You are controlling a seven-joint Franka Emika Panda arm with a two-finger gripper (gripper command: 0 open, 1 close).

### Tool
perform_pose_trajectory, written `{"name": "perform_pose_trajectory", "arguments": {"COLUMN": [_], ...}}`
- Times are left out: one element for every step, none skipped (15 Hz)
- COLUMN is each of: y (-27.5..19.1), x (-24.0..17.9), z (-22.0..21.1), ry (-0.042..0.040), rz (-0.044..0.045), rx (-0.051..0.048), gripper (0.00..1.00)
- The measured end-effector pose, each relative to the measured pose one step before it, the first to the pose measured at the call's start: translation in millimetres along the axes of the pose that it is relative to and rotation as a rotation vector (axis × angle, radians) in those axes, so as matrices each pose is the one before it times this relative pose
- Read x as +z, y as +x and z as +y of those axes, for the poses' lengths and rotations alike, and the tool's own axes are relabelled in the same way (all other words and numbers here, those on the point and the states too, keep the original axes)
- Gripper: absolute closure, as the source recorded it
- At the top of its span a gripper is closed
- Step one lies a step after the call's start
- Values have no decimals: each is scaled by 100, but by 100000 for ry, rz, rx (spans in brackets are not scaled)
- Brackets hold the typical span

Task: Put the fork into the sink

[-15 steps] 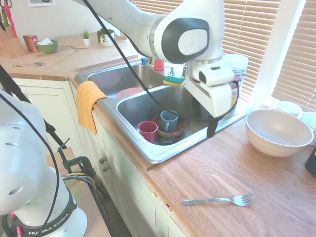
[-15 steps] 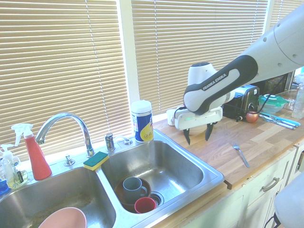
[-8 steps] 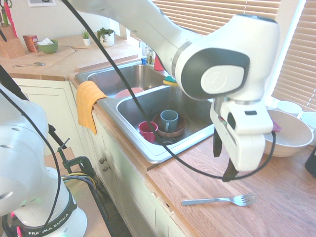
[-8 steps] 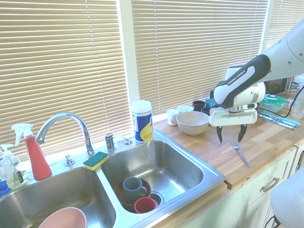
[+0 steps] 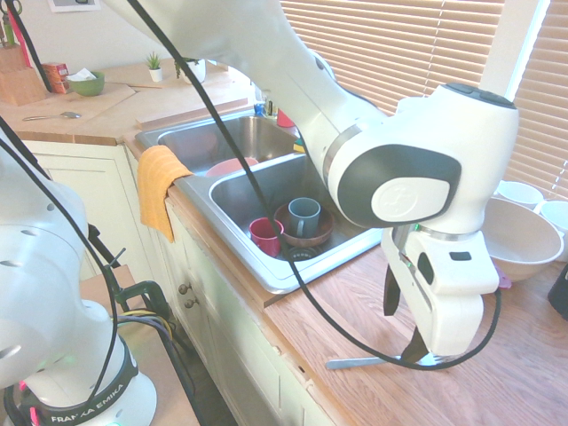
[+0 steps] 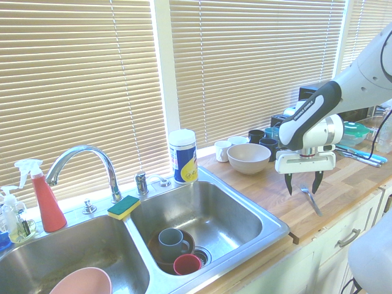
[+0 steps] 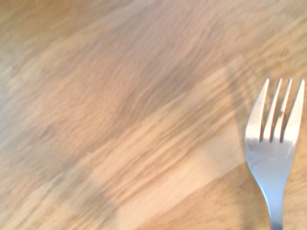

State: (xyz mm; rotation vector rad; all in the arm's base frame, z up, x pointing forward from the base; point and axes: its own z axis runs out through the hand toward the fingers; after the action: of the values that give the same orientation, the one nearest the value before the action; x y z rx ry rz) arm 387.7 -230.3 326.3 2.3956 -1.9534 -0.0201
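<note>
The white robot gripper (image 6: 304, 182) points straight down with its two dark fingers (image 6: 288, 184) spread wide apart, holding nothing. It hangs high above the slim shiny silver fork (image 6: 311, 198), which lies flat on the brown wooden counter (image 6: 343, 184), near the front edge. In the wrist view the four-tined fork head (image 7: 273, 139) shows on bare wood. The shiny steel double sink (image 6: 269, 220) sits well apart from the fork. Inside it a grey mug (image 6: 170, 241) stands in a brown bowl (image 5: 312, 237), with a small red cup (image 6: 186, 264) just beside. A big cream bowl (image 6: 248, 157) sits on the counter behind the gripper.
</note>
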Motion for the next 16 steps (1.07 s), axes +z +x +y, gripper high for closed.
{"name": "perform_pose_trajectory", "arguments": {"y": [-60, -57, 3, 83, 81, 25, 25, 27, 2, 6, 3, 0, 2, 3, -10, -32], "x": [221, 224, 169, 29, -7, -27, -36, -32, 24, 56, 70, 36, 2, -7, 16, 61], "z": [141, 155, 157, 85, 51, -21, -36, -37, -3, -6, -8, 0, -5, -8, 8, 36], "ry": [13, 42, 35, 147, 190, 359, 366, 352, 41, 19, 15, 122, 226, 207, 73, 30], "rz": [-89, -289, -279, 19, -3, 43, 208, 265, -8, -81, -64, -58, -125, -144, -121, -216], "rx": [120, 333, 421, 297, 301, 208, 61, 5, 41, 108, 89, 139, 156, 23, -104, -35], "gripper": [100, 100, 100, 100, 100, 100, 100, 100, 100, 100, 100, 100, 100, 100, 100, 100]}}
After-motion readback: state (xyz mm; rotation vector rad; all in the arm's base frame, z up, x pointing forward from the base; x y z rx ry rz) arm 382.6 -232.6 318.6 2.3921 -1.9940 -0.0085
